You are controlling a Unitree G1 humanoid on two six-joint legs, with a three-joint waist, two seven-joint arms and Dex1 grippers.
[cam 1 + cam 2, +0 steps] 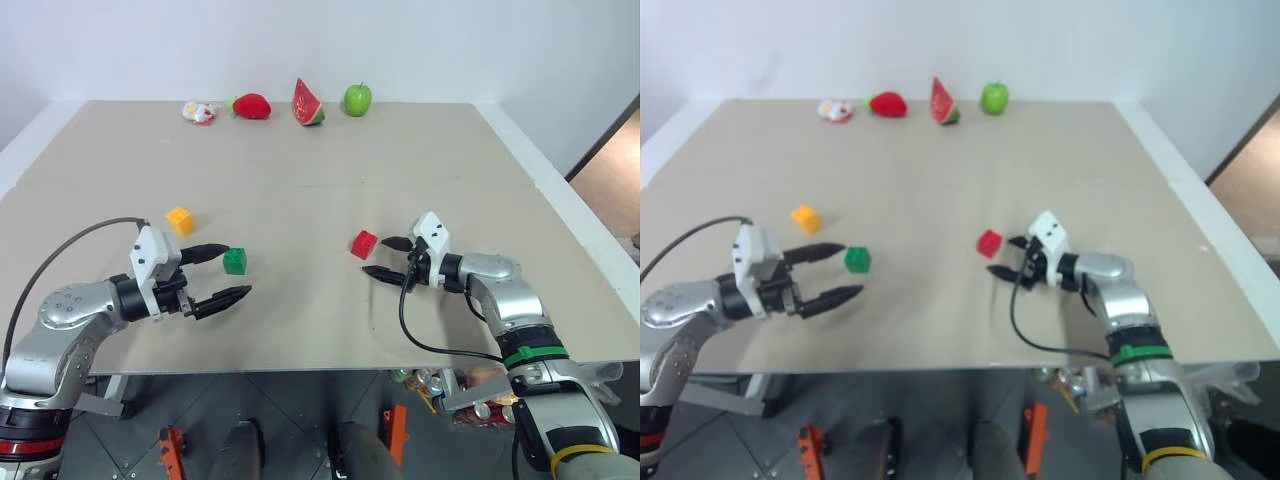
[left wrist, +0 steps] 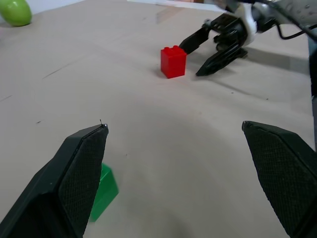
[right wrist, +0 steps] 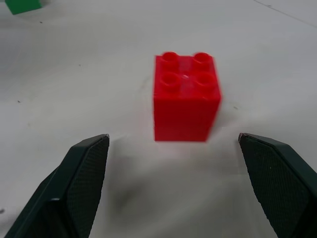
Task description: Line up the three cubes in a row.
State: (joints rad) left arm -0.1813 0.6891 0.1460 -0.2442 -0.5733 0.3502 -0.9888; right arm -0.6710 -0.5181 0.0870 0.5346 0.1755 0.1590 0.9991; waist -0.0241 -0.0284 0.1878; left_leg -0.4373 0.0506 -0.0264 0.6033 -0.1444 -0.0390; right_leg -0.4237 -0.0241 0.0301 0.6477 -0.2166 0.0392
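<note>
Even, bright light is washing over the table (image 1: 320, 200). Soft shadows are lying under things. The wrist views' foreground fingers are blurring slightly.

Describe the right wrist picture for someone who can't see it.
A red cube with four studs on top stands on a pale table, just ahead of the right gripper, whose two black fingers are spread wide. A green cube's corner shows farther off.

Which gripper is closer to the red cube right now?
Right. The right gripper sits just beside the red cube, jaws open and aimed at it, not touching. The left gripper is across the table, by the green cube.
</note>
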